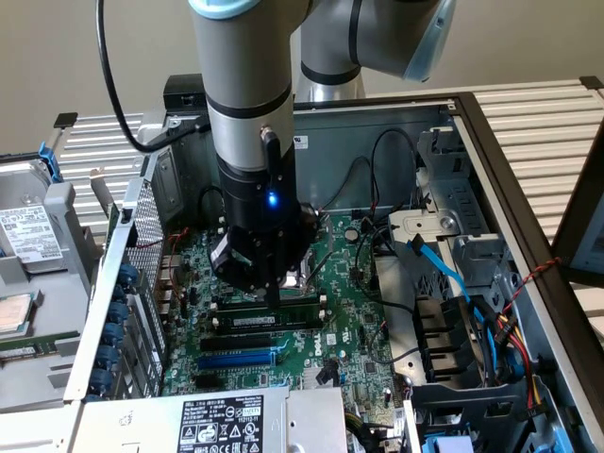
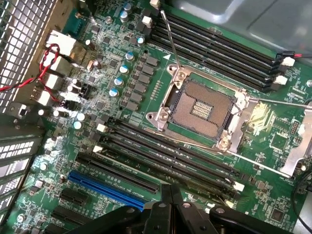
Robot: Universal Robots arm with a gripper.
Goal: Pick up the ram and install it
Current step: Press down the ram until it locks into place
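Note:
The ram (image 1: 267, 322), a long thin stick with a small white label, stands on edge in a memory slot of the green motherboard (image 1: 354, 321), just in front of my gripper (image 1: 276, 297). The gripper points straight down into the open computer case, its tips at the row of slots behind that stick. In the wrist view the gripper (image 2: 167, 191) is shut, its dark fingers pressed together with nothing between them. The black memory slots (image 2: 165, 153) run just past the tips, and I cannot tell there which one holds the stick.
A blue expansion slot (image 1: 236, 359) (image 2: 105, 189) lies in front of the memory rows. The open CPU socket (image 2: 204, 105) and a second slot bank (image 2: 219, 44) lie beyond. A drive cage with blue cables (image 1: 453, 283), the perforated case wall (image 1: 142, 255) and the power supply (image 1: 222, 420) surround the board.

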